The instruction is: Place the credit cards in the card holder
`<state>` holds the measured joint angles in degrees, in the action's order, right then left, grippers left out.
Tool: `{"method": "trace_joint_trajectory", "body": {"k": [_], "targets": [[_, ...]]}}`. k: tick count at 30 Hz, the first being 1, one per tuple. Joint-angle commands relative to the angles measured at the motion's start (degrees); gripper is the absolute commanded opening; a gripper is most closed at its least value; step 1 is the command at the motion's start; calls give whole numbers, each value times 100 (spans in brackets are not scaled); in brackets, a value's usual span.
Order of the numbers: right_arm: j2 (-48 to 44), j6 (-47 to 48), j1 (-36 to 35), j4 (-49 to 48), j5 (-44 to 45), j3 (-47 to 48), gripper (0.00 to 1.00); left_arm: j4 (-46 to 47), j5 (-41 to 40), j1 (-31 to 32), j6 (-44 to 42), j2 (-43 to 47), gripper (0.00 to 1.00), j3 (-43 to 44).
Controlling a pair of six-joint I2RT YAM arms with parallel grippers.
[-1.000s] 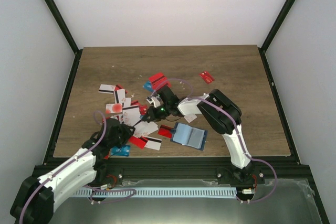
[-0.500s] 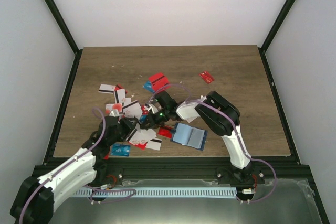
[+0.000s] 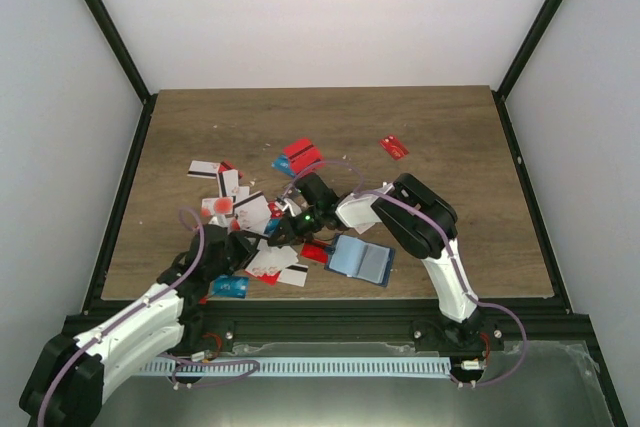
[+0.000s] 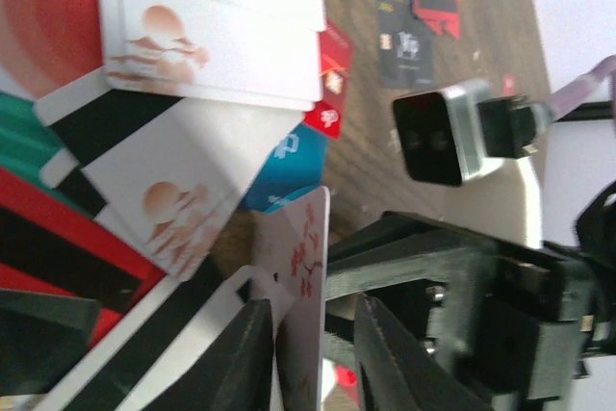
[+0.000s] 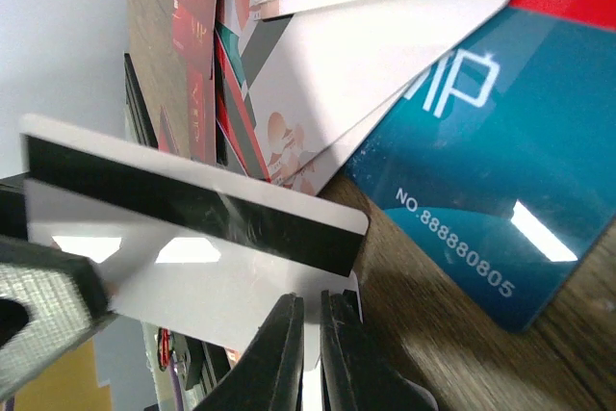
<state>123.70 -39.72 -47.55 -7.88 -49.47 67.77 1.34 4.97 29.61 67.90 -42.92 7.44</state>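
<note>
Wood-grain bench (image 3: 450, 147), white-walled booth around it.

White card (image 4: 303, 271) (blossom print on one face, black stripe on the other) is off the bench, standing on edge between the two claws.

Change over the last second:
- Right claw, already shut on that card, brought it to the open left claw.
- Right claw (image 5: 313, 300) moved level from the middle of the heap to meet it and closed further.

Claw state now:
- Right claw is clenched on the card's lower edge. A thin white strip shows between its fingers in the right wrist view.
- Left claw has the card between its fingers, one finger against it, with a sliver of gap on the other side. Can't tell whether it is really clamping or just bracketing.

Looks like a handover or regrip: the card is singled out and should go to the holder next.

Card holder (image 3: 360, 260) lies open and flat, light-blue inside up. It is near the right claw, on its right and slightly toward the arm bases. Too small in the top view to tell whether anything is loaded.

The other credit cards (image 3: 235, 209) are fanned out on the bench under and beyond both claws, mostly off the left claw's far side. One teal card lies directly below the right claw.

Risk: both claws on one thin card, so it could flex or slip at release.
</note>
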Motion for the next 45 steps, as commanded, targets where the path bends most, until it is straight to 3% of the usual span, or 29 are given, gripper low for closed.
{"method": "trace_joint_trajectory", "body": {"k": [1,6,14,19,25,35,40,45], "targets": [[206,17,-17,394,162,-16,9,-77,-165,-1,-278,-104,20,-82],[159,27,-11,417,185,-28,9,-84,-298,1,-415,-112,5,-78],[-269,202,113,521,266,-1,11,59,-17,1,-868,58,4,17],[-1104,688,460,926,419,-139,26,-245,374,1,-1628,243,4,599],[-2461,1310,1086,1284,684,-1040,46,-918,1140,1,-2687,52,4,1399],[-4791,1577,1209,1468,543,-2421,87,-724,3446,8,-3387,-595,4,1900],[-5551,1661,1213,1692,33,-2829,90,-409,4305,72,-3333,-791,4,1951],[-5963,1680,1200,1713,-591,-3095,89,-193,4612,323,-3218,-788,4,2053]]}}
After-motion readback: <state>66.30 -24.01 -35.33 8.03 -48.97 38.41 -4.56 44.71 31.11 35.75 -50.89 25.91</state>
